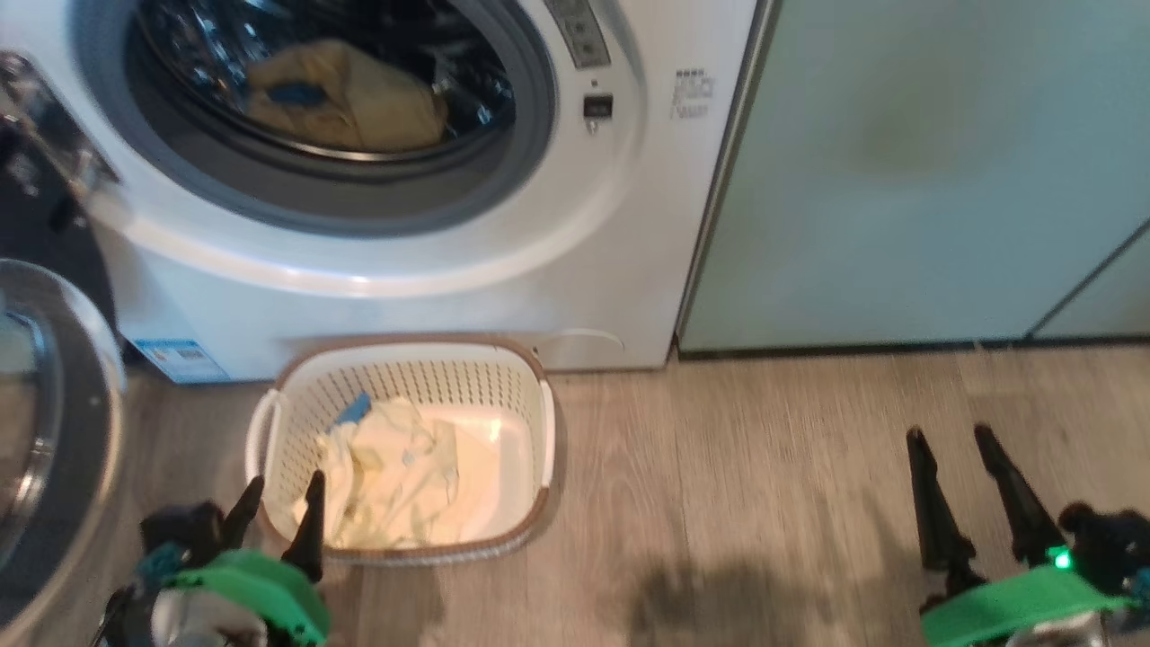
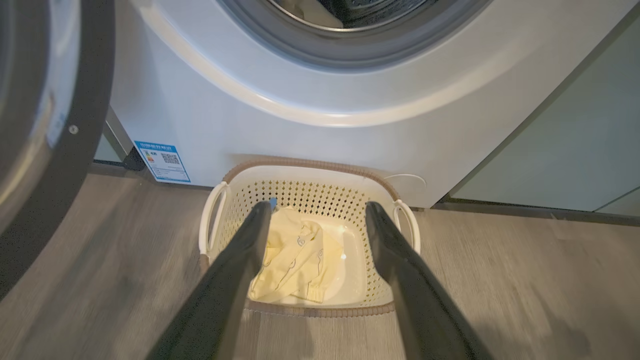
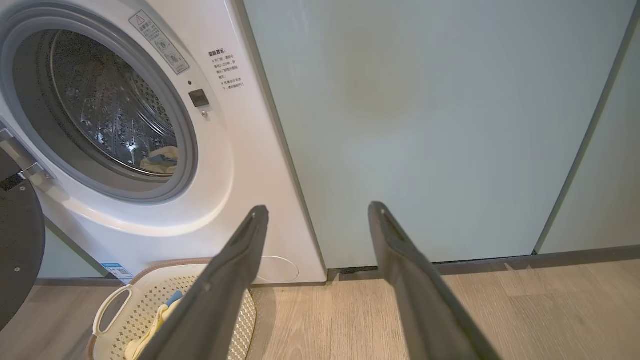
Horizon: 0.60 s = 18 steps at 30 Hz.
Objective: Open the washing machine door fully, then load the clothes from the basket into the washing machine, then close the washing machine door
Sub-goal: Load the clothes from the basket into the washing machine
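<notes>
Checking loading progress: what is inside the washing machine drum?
A pale yellow garment with a blue patch lies low in the steel drum. Whatever is under it stays covered.

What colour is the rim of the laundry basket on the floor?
Brown, on a cream perforated basket; clearest in the left wrist view.

washing machine [image 1: 404, 270] opening unobstructed, door [image 1: 85, 449] standing aside left, basket [image 1: 404, 344] open-topped below it
</notes>
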{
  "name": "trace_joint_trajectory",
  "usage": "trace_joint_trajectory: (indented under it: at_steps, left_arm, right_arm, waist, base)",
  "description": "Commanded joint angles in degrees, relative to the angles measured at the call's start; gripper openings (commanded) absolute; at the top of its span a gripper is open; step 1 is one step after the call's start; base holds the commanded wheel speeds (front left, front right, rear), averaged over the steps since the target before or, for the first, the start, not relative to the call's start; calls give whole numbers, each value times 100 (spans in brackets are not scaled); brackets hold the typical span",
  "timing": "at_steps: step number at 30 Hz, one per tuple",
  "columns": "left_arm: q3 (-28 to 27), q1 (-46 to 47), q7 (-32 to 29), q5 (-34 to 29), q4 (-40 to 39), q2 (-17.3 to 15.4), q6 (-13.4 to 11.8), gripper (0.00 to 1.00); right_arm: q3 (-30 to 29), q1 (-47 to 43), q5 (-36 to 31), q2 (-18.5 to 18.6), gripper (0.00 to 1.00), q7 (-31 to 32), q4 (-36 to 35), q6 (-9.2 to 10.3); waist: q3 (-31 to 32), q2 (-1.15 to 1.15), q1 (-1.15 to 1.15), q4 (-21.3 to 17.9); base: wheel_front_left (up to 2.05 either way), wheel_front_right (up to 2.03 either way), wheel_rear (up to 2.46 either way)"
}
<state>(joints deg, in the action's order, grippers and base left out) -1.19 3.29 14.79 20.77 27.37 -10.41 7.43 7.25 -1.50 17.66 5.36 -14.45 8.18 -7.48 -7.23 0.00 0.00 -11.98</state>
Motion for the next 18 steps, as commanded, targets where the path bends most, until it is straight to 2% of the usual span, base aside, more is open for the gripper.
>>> trace_joint_trajectory:
  at_steps: [1, 13, 18]
  left_arm:
    - [-94, 441, 21, 39, 46, -112, 5, 100]
    - [796, 2028, -13, 396, 2008, -289, 5, 100]
    - [1262, 2631, -297, 636, 2742, -415, 5, 100]
  right_arm:
    - [124, 334, 47, 76, 100, -55, -227, -1]
    - [221, 905, 69, 67, 100, -55, -353, -1]
    - [269, 1180, 71, 92, 100, -55, -413, -1]
  waist:
    - [-314, 0, 0, -117]
    - [-1591, 0, 0, -379]
    - [-2081, 0, 0, -493]
  base:
    - [0, 0, 0]
    - [0, 0, 0]
    - [0, 0, 0]
